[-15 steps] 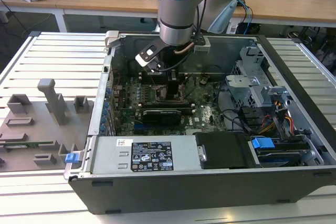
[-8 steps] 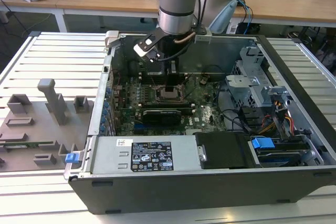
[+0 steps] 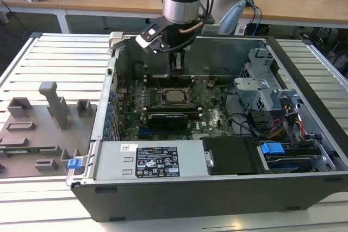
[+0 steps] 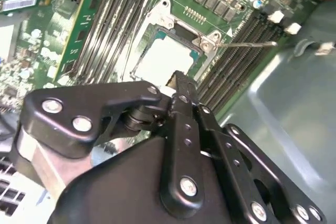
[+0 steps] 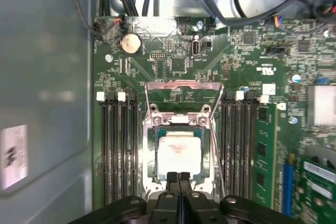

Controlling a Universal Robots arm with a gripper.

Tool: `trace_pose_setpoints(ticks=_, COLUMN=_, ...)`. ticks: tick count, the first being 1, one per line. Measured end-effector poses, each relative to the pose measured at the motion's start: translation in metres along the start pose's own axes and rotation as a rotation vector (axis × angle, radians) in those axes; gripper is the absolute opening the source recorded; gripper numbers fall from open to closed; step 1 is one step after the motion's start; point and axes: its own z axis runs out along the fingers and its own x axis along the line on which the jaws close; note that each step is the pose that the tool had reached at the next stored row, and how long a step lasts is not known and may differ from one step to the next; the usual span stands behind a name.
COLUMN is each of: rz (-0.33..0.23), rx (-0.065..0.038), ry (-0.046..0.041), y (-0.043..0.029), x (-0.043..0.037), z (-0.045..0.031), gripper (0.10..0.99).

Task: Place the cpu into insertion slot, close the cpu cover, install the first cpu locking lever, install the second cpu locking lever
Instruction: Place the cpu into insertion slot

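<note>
Above the insertion slot (image 5: 150, 150), where the cpu (image 5: 178, 153) already sits, the tool (image 5: 178, 176) hangs, fingers pressed together; the cpu cover (image 5: 184, 85) stands open.

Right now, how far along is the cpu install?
Done: the cpu sits in the slot. In hand: nothing; the gripper is shut and empty, by the cpu's edge. Left: the cover is flipped open beside the slot and a lever sticks out free, so closing the cover and both levers is not yet done.
</note>
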Motion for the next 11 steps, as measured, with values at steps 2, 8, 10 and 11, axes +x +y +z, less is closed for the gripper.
trace_pose_setpoints(ticks=2, rz=0.0, rx=0.0, ry=-0.0001, y=0.0, x=-0.0001, z=-0.0117, gripper=0.106)
trace_pose_setpoints(ticks=8, rz=0.0, rx=0.0, ry=0.0, y=-0.0001, x=-0.0002, z=-0.0378, gripper=0.106)
trace_pose_setpoints(ticks=10, rz=0.0, rx=0.0, ry=0.0001, y=-0.0001, x=-0.0001, z=-0.0382, gripper=0.106)
trace_pose_setpoints(ticks=11, rz=0.0, rx=0.0, ry=0.0, y=-0.0001, x=-0.0002, z=-0.0382, gripper=0.106)
